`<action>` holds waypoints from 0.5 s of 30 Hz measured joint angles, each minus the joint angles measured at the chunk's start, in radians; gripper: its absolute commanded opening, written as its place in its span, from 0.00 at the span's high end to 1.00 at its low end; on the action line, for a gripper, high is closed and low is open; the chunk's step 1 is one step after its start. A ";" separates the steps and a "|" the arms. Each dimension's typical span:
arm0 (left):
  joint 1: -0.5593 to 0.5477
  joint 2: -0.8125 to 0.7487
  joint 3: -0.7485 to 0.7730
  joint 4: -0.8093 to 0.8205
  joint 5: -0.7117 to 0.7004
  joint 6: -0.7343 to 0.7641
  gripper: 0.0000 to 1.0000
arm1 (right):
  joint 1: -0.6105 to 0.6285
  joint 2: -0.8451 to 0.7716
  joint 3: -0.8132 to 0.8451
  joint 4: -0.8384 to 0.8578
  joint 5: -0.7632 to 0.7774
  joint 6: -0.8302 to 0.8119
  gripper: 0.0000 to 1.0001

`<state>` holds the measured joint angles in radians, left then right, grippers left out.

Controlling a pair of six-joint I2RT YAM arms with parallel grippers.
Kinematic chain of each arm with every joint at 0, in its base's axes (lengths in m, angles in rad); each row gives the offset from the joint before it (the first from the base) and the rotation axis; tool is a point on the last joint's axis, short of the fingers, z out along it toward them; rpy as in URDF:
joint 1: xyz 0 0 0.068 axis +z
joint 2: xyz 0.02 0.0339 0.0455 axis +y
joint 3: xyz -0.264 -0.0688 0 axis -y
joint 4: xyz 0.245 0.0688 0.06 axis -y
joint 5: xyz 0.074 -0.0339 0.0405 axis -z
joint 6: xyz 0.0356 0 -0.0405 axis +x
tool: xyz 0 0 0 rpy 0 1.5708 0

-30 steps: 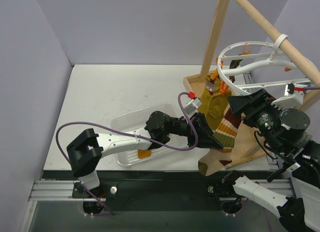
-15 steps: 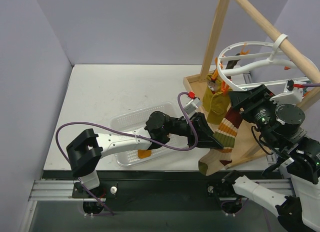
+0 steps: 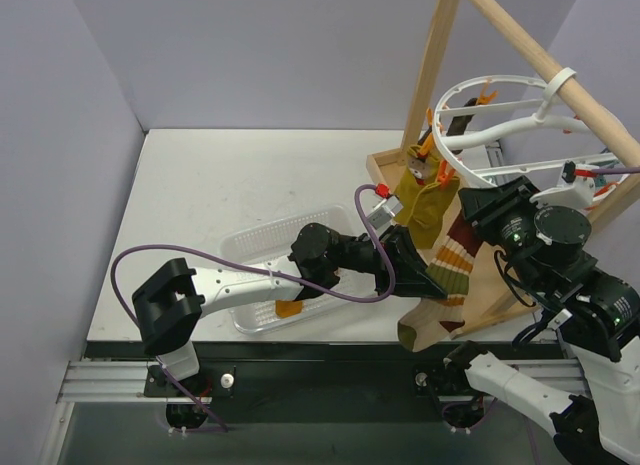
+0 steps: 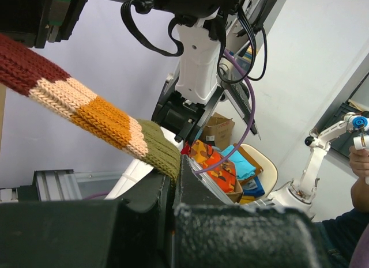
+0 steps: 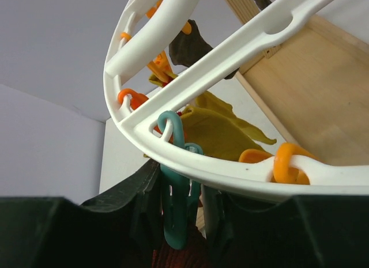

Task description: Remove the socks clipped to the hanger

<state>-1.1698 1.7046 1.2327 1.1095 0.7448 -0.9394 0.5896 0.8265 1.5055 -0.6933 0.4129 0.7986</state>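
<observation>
My left gripper (image 3: 432, 282) is clamped on the green part of the soft, floppy striped knitted sock (image 3: 458, 260) hanging at 7 o'clock of the round white plastic hanger (image 3: 455, 165), and I cannot tell if my right gripper (image 3: 476, 207) pinches its teal clip (image 5: 174, 213).

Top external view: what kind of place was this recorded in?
Probably a robotics lab test cell: a white table boxed in by plain panels, with a wooden frame holding the hanger. Beyond it, the left wrist view shows another robot arm and a cardboard box.
</observation>
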 measured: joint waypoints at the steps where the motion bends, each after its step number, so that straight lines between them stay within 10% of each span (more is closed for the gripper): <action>1: 0.000 0.000 0.000 0.000 0.001 0.000 1.00 | 0.000 -0.002 0.000 0.003 0.000 0.001 0.82; 5: -0.007 0.000 0.000 0.001 0.023 0.000 1.00 | 0.000 -0.010 0.000 0.025 0.009 -0.007 0.99; 15: -0.013 -0.011 -0.018 -0.013 0.056 0.001 1.00 | -0.001 -0.013 0.000 0.032 0.017 -0.015 1.00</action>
<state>-1.1831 1.6932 1.2152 1.0962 0.8009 -0.9386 0.5884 0.8139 1.5051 -0.6613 0.4301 0.7834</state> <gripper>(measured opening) 0.053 0.252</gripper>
